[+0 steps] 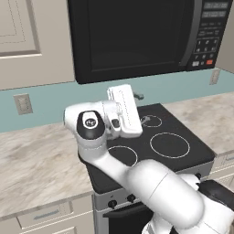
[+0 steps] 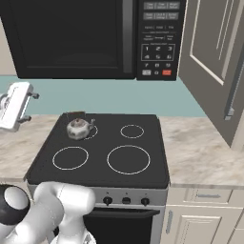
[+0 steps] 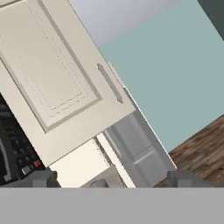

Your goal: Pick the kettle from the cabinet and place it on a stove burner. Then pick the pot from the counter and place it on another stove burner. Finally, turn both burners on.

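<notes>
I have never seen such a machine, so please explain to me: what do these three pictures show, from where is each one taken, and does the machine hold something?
It is a white robot arm in a rendered kitchen. Two pictures come from cameras behind it, left and right, looking over a black cooktop under a microwave. The third comes from a camera on its hand, facing a cream cabinet door. A small silver kettle stands on the rear left burner. The gripper is open and holds nothing.

One kettle (image 2: 78, 127), four burner rings (image 2: 128, 159), three stove knobs (image 2: 126, 200), one microwave (image 2: 90, 38).
</notes>
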